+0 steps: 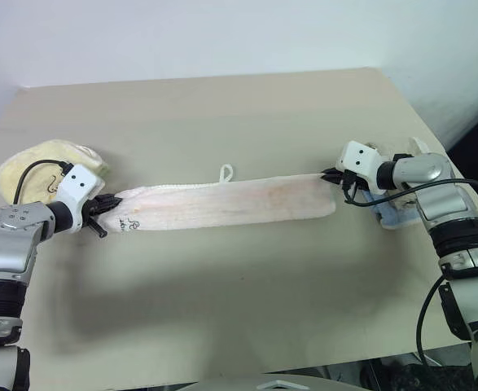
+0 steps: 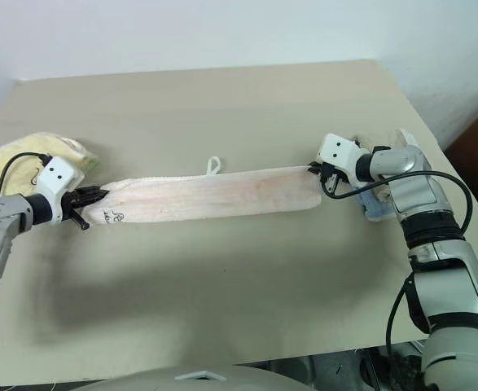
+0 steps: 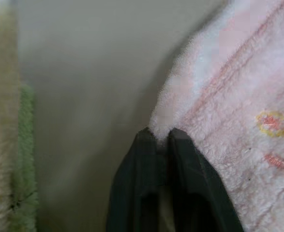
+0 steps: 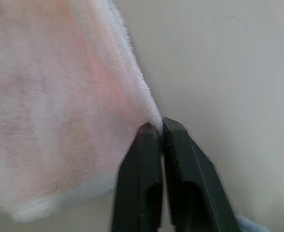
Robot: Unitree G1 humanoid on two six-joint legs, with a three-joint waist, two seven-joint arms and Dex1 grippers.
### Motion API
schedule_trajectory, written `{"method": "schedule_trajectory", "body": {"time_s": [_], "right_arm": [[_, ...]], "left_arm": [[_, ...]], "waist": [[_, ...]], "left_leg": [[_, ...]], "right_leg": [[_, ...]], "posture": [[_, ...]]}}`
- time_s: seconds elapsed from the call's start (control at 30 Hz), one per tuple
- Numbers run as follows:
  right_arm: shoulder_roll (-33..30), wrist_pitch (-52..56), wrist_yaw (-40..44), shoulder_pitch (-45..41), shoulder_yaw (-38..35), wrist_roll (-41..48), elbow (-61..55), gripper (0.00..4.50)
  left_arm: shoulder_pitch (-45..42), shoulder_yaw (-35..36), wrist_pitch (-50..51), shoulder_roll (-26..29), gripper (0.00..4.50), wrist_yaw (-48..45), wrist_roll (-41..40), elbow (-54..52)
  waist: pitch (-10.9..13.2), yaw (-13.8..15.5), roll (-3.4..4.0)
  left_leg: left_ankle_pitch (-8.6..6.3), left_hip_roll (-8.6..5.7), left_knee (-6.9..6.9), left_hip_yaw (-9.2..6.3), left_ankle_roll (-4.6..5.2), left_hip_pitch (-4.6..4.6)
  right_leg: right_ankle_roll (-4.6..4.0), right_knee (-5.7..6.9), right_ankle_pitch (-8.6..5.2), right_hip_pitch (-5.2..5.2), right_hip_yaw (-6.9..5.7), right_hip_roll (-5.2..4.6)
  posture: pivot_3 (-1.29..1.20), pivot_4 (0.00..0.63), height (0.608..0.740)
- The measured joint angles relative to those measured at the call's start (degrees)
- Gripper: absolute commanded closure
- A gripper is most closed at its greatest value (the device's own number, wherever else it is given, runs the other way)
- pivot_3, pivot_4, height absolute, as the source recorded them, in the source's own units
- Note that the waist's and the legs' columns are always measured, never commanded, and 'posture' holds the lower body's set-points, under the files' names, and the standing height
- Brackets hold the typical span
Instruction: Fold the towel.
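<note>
The towel [image 1: 222, 204], pale pink-white terry, lies stretched in a long narrow band across the middle of the table, its small white loop tag [image 1: 225, 172] on the far edge. My left gripper [image 1: 107, 210] is at the band's left end. In the left wrist view its black fingers [image 3: 146, 159] pinch the towel's corner [image 3: 219, 96]. My right gripper [image 1: 330, 175] is at the right end. The right wrist view has its fingers [image 4: 180, 159] closed on the corner of the towel [image 4: 59, 96] there.
The beige table [image 1: 222, 309] carries a crumpled yellow towel [image 1: 39, 163] at the far left, just behind my left arm. A pale cloth with a light blue part [image 1: 389, 213] lies under my right forearm near the table's right edge.
</note>
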Motion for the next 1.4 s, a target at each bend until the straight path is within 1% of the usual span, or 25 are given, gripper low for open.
{"method": "schedule_trajectory", "body": {"time_s": [0.2, 0.3, 0.37, 0.47, 0.53, 0.6, 0.63, 0.7, 0.73, 0.83, 0.93, 1.07, 1.23, 1.33, 1.4], "right_arm": [[-0.23, -0.73, -0.41, 0.08, -1.34, 0.32, -0.31, 1.04], [-0.79, -0.18, -1.03, 0.94, -3.66, 1.26, -2.11, 0.01], [-1.16, 2.75, -2.43, 2.30, -6.83, 3.19, -5.08, 0.01], [-1.55, 12.20, -2.85, 6.26, -12.54, 9.15, -14.15, 0.01], [-1.92, 20.43, -2.81, 10.35, -16.01, 13.84, -21.18, 0.01], [-1.57, 31.71, -4.54, 17.21, -20.71, 19.96, -30.89, 0.01], [-0.41, 39.12, -6.06, 20.42, -23.07, 24.04, -35.29, 0.01], [4.50, 56.05, -11.29, 24.59, -29.10, 33.33, -41.82, 0.01], [6.07, 61.62, -13.36, 25.34, -30.68, 36.41, -43.51, 0.01], [13.15, 78.32, -21.24, 25.55, -38.37, 44.70, -49.96, 0.01], [19.98, 90.79, -28.50, 24.05, -45.63, 48.37, -52.80, 0.01], [26.10, 96.66, -38.92, 23.91, -51.01, 51.46, -52.91, 0.01], [29.09, 96.92, -49.34, 24.54, -53.62, 57.86, -51.57, 0.01], [34.29, 96.94, -56.31, 21.54, -57.18, 59.61, -49.37, 0.01], [36.50, 96.94, -60.04, 19.30, -58.42, 59.84, -48.15, 0.01]], "left_arm": [[0.24, 0.91, 0.27, 0.00, 1.03, -0.82, -0.64, -0.23], [1.15, 2.85, 0.30, -0.46, 0.02, 0.49, -1.04, -1.27], [1.36, 5.55, 1.29, -2.55, 0.02, 1.38, -3.45, -3.64], [2.12, 8.40, 4.22, -4.19, 0.02, 1.81, -7.73, -9.27], [3.63, 9.87, 6.21, -4.30, 0.02, 1.64, -10.20, -13.30], [6.21, 10.35, 6.92, -4.10, 0.02, 0.95, -11.36, -17.28], [7.66, 10.27, 6.99, -3.88, 0.02, 0.32, -11.50, -18.63], [9.26, 10.07, 6.97, -3.67, 0.02, -0.65, -11.44, -19.78], [9.36, 10.06, 6.96, -3.59, 0.02, -1.01, -11.44, -20.07], [9.40, 9.44, 6.77, -2.92, 0.02, -3.04, -11.57, -22.12], [9.04, 7.83, 6.01, -2.56, 0.02, -4.94, -11.62, -23.39], [7.84, 5.30, 5.78, -2.62, 0.02, -6.28, -11.58, -24.01], [7.70, 4.62, 5.74, -2.78, 0.02, -6.43, -11.74, -24.28], [7.43, 3.97, 5.81, -3.77, 0.02, -6.78, -11.87, -25.08], [6.92, 2.70, 5.82, -4.24, 0.02, -6.94, -11.89, -26.18]], "waist": [[0.00, 0.01, 0.00], [0.00, 0.02, 0.00], [0.00, 0.24, 0.00], [-0.02, 0.30, -0.03], [-0.02, 0.26, -0.02], [-0.03, 0.30, -0.02], [-0.03, 0.33, -0.02], [-0.03, 0.21, -0.02], [-0.03, 0.19, -0.01], [-0.04, 0.26, 0.00], [-0.07, 0.27, 0.03], [-0.07, 0.30, 0.04], [-0.08, 0.11, 0.04], [-0.10, -0.15, 0.00], [-0.11, -0.28, 0.00]], "left_leg": [[0.00, 0.00, 0.02, -0.01, 0.01, -0.02], [0.00, 0.00, 0.02, -0.02, 0.01, -0.03], [0.00, 0.00, 0.06, -0.05, 0.01, -0.06], [-0.01, 0.00, 0.07, -0.15, 0.01, -0.13], [-0.01, 0.00, 0.05, -0.15, 0.02, -0.14], [-0.02, 0.02, 0.02, -0.18, 0.03, -0.14], [-0.02, 0.03, 0.02, -0.19, 0.03, -0.14], [-0.02, 0.06, 0.05, -0.20, 0.02, -0.14], [-0.01, 0.07, 0.07, -0.19, 0.01, -0.13], [-0.01, 0.13, 0.08, -0.20, 0.00, -0.02], [0.00, 0.15, 0.08, -0.19, 0.00, -0.02], [0.00, 0.07, 0.06, -0.18, 0.01, -0.11], [0.00, -0.01, 0.06, -0.17, 0.05, -0.18], [0.00, 0.03, 0.07, -0.16, 0.05, 0.00], [0.01, 0.05, 0.07, -0.16, 0.04, 0.19]], "right_leg": [[0.00, -0.01, 0.00, 0.00, 0.00, 0.00], [0.00, -0.01, 0.00, 0.00, 0.00, 0.00], [0.00, -0.01, 0.00, 0.01, -0.01, -0.02], [0.00, -0.05, 0.01, 0.00, -0.05, -0.02], [0.00, -0.06, 0.01, -0.01, -0.04, -0.03], [-0.01, -0.07, 0.00, 0.00, -0.04, -0.03], [-0.01, -0.07, 0.00, -0.01, -0.03, -0.04], [-0.13, -0.07, 0.08, 0.00, -0.01, -0.08], [-0.20, -0.07, 0.13, -0.02, 0.02, -0.07], [-0.28, -0.07, 0.15, 0.06, 0.02, -0.01], [-0.28, -0.07, 0.15, 0.05, 0.01, 0.03], [-0.26, -0.08, 0.16, -0.02, -0.01, 0.05], [-0.26, -0.15, 0.16, -0.03, -0.01, 0.05], [-0.25, -0.09, 0.17, 0.10, 0.00, 0.11], [-0.25, -0.08, 0.16, 0.27, 0.02, 0.15]], "posture": [[0.00, 0.150, 0.728], [0.00, 0.150, 0.728], [0.00, 0.150, 0.728], [0.00, 0.150, 0.728], [0.00, 0.150, 0.728], [0.00, 0.150, 0.728], [0.00, 0.150, 0.728], [0.00, 0.150, 0.728], [0.00, 0.150, 0.728], [0.00, 0.150, 0.728], [0.00, 0.150, 0.728], [0.00, 0.150, 0.728], [0.00, 0.150, 0.728], [0.00, 0.150, 0.728], [0.00, 0.150, 0.728]]}}
